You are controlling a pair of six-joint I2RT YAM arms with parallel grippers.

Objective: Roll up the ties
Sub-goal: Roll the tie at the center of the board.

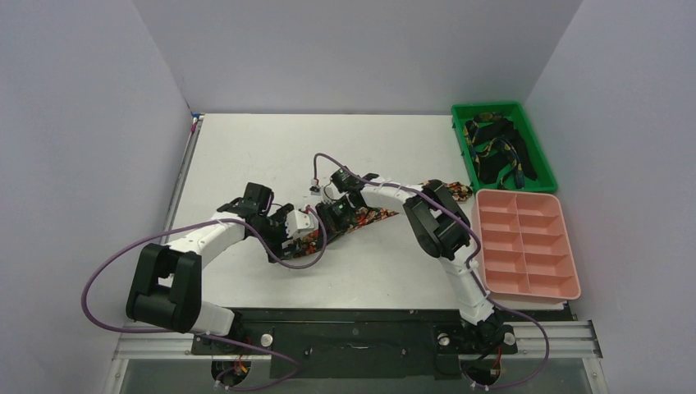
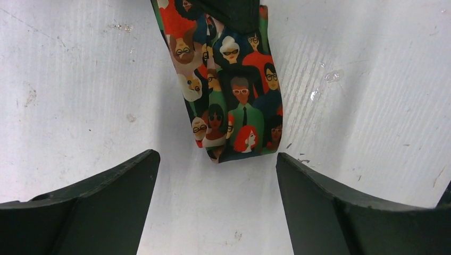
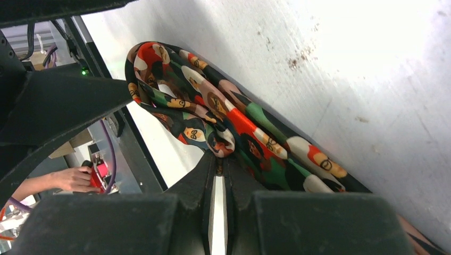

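Red, green and black fabric crowded with little cartoon faces: the printed tie (image 1: 379, 217) lies mid-table (image 1: 328, 148), strung between the two grippers. From where I stand, the right gripper (image 3: 219, 159) has its fingers clenched on a bunched fold of the tie (image 3: 239, 122), and a loose loop arches up beyond the pinch. I'd guess it is held that way to anchor the cloth while a coil is started. That arm reaches in from the right, elbow bent high and wrist turned toward the centre.

One blunt end of the tie (image 2: 234, 101) lies flat just ahead of the left gripper (image 2: 217, 156), whose fingers (image 2: 106, 202) are spread wide and touch nothing, seemingly lined up to take that end. This arm stretches low across the table, its gripper facing the right one.

Other ties (image 1: 496, 152) sit heaped in a green bin (image 1: 460, 139) at the far right, beside a pink tray (image 1: 566, 246) of compartments.
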